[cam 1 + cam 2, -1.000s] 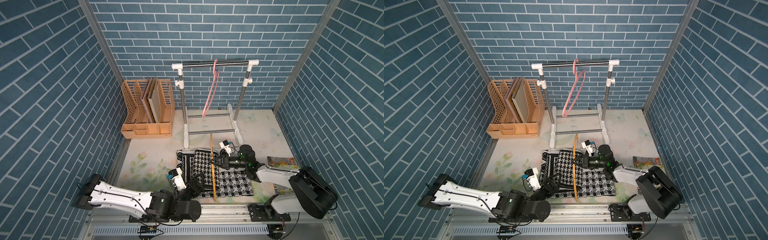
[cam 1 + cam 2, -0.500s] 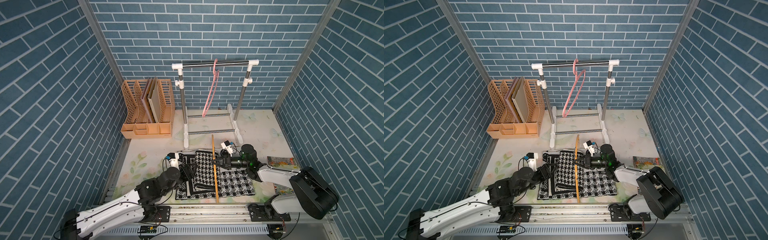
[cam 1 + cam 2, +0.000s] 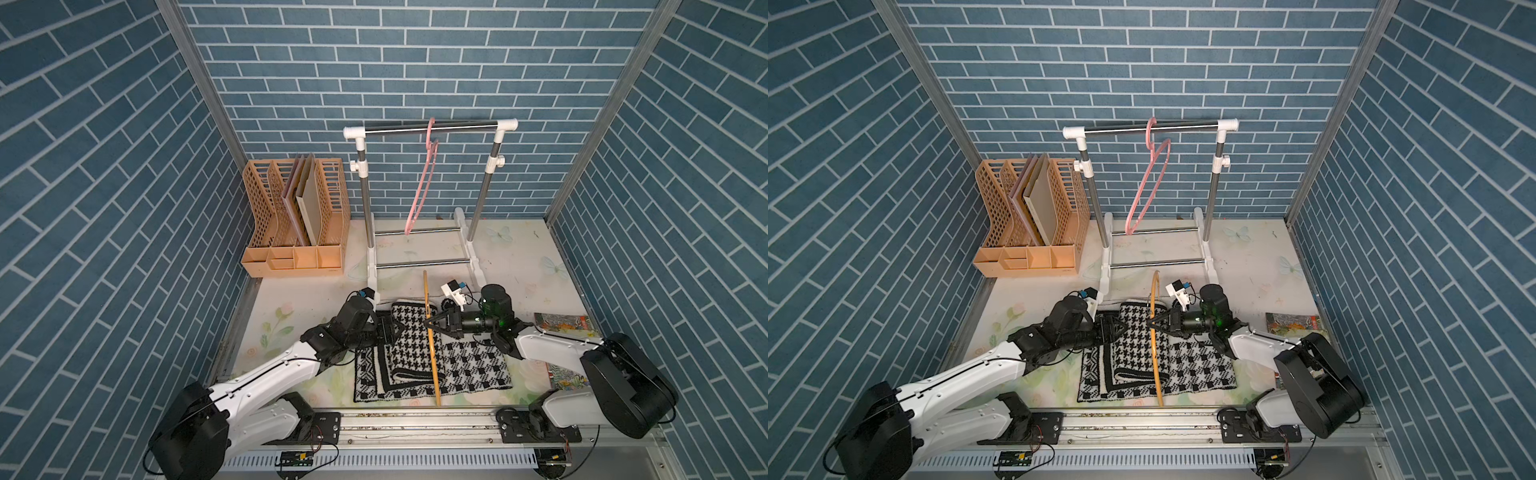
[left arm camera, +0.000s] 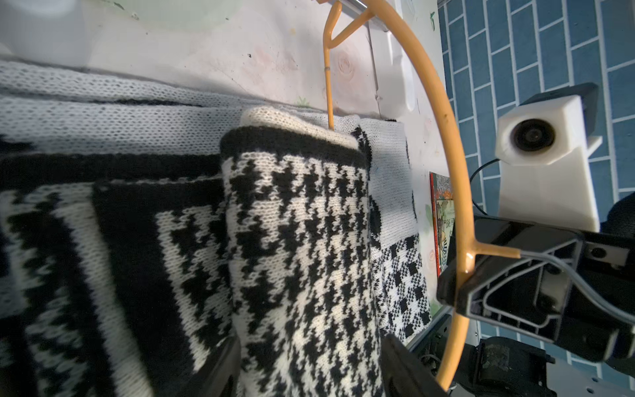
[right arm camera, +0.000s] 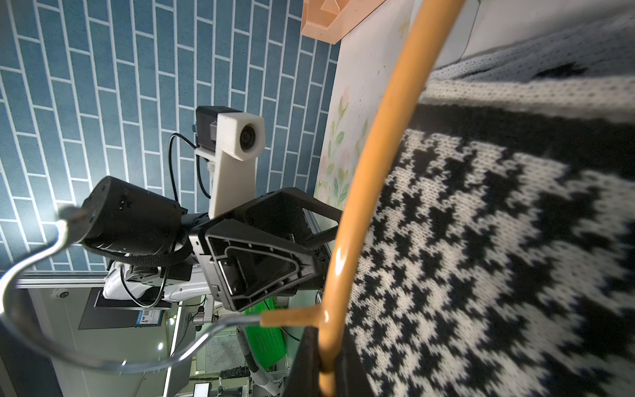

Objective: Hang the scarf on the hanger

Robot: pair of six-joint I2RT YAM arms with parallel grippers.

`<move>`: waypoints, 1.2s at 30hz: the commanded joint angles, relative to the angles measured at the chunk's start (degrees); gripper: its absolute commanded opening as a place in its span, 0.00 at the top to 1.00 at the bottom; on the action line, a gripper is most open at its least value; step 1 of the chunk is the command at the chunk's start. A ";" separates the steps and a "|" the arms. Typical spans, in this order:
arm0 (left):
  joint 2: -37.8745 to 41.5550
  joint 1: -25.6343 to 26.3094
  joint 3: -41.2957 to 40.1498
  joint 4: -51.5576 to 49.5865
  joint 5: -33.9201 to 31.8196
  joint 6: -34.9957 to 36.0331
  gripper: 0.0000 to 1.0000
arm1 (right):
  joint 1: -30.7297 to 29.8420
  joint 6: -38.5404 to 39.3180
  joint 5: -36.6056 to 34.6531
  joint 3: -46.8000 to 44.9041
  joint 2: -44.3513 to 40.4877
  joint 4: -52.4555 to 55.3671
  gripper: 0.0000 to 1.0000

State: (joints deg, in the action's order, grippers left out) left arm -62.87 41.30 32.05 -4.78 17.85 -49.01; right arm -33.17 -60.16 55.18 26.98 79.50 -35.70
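Observation:
The black-and-white houndstooth scarf (image 3: pixel 469 365) (image 3: pixel 1200 365) lies on the table with a raised fold (image 4: pixel 299 223) (image 5: pixel 481 240) in its middle. An orange hanger (image 3: pixel 432 357) (image 3: pixel 1155 353) (image 4: pixel 446 137) (image 5: pixel 371 154) stands on edge over it. My right gripper (image 3: pixel 430 325) (image 3: pixel 1152 324) (image 5: pixel 326 364) is shut on the hanger at the base of its wire hook. From the other side my left gripper (image 3: pixel 399 328) (image 3: pixel 1121 326) (image 4: pixel 309 361) straddles the fold, jaws open, one finger on each side. The hanger's straight bar disappears behind the fold's far edge.
A white-and-steel clothes rack (image 3: pixel 432 126) (image 3: pixel 1150 124) stands behind, with a pink hanger (image 3: pixel 422 187) (image 3: pixel 1148 187) on its rail. An orange file organiser (image 3: pixel 295 216) sits at the back left. A colourful book (image 3: pixel 561 324) lies by the right arm.
My left arm moved in and down from the table's front edge and reached over the scarf's left side to the fold, its jaws narrowing. The right gripper and hanger barely moved.

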 commanded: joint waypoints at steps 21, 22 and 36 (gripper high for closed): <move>-5.25 0.01 -5.46 6.94 6.59 -0.32 0.62 | 1.26 5.32 -0.60 -0.61 0.04 4.06 1.00; -4.60 -0.07 -4.84 5.95 5.98 0.01 0.66 | 1.33 5.34 -0.59 -0.57 -0.03 4.06 1.00; 6.15 -0.25 -5.66 -10.05 0.87 0.06 1.00 | 1.38 0.17 0.94 -0.22 -4.59 1.56 1.00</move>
State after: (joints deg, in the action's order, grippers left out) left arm -58.43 41.28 27.66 -8.03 21.61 -49.15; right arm -32.34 -59.99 55.86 27.44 77.41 -33.61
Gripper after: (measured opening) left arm 0.081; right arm 0.105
